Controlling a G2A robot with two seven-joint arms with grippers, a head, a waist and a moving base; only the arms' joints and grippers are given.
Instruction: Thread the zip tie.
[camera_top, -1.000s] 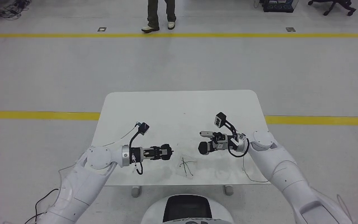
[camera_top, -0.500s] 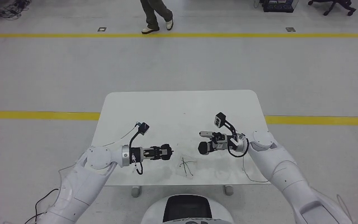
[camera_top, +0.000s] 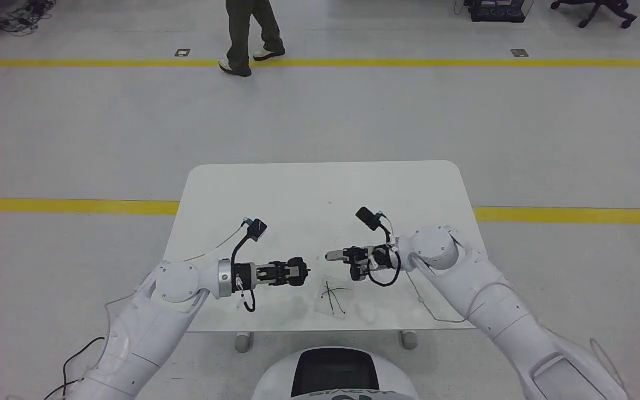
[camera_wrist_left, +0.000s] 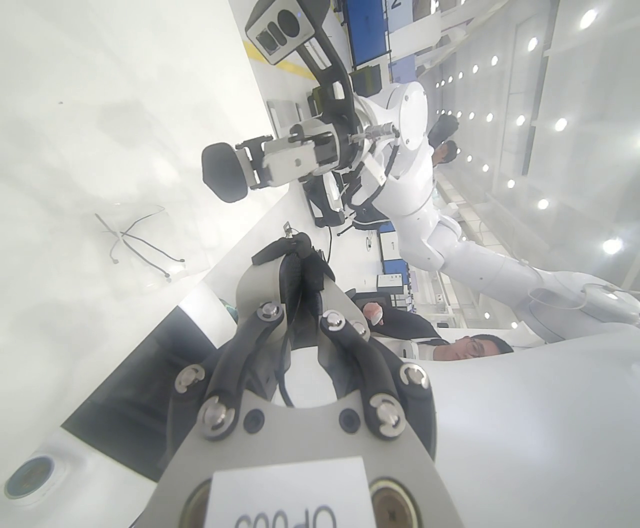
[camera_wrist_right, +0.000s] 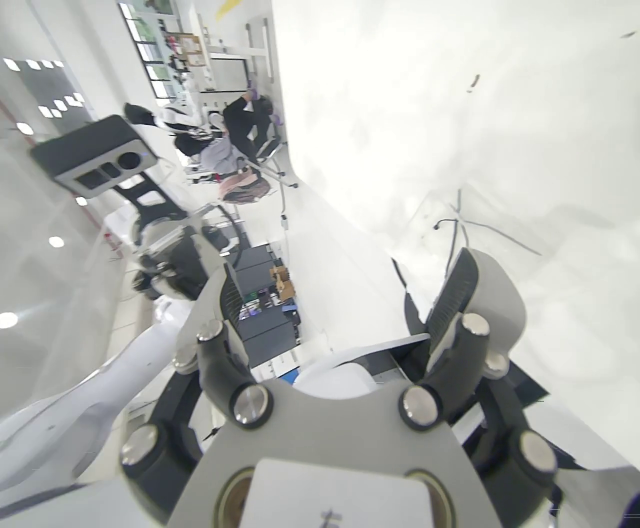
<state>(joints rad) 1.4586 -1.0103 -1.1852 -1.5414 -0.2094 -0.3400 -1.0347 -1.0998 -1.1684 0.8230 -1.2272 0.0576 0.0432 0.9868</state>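
My left gripper (camera_top: 303, 270) hangs over the front middle of the white table (camera_top: 300, 190), shut on a thin black zip tie (camera_wrist_left: 289, 231) whose end pokes out past the fingertips. Facing it, a short gap to its right, is my right gripper (camera_top: 332, 257), open with nothing between its fingers (camera_wrist_right: 460, 285). The left wrist view shows the right gripper (camera_wrist_left: 225, 172) from the side, beyond the held tie. Several loose zip ties (camera_top: 333, 295) lie on a clear plastic bag near the table's front edge, below both grippers.
The loose zip ties (camera_wrist_right: 460, 225) and their bag lie just under the right gripper (camera_wrist_right: 345, 290). The table's front edge runs close in front of the pile. A person walks across the floor far beyond the table.
My right arm has swung left, bringing its gripper close to the left gripper's tip, and its wrist has turned. The left arm has kept still with the tie.
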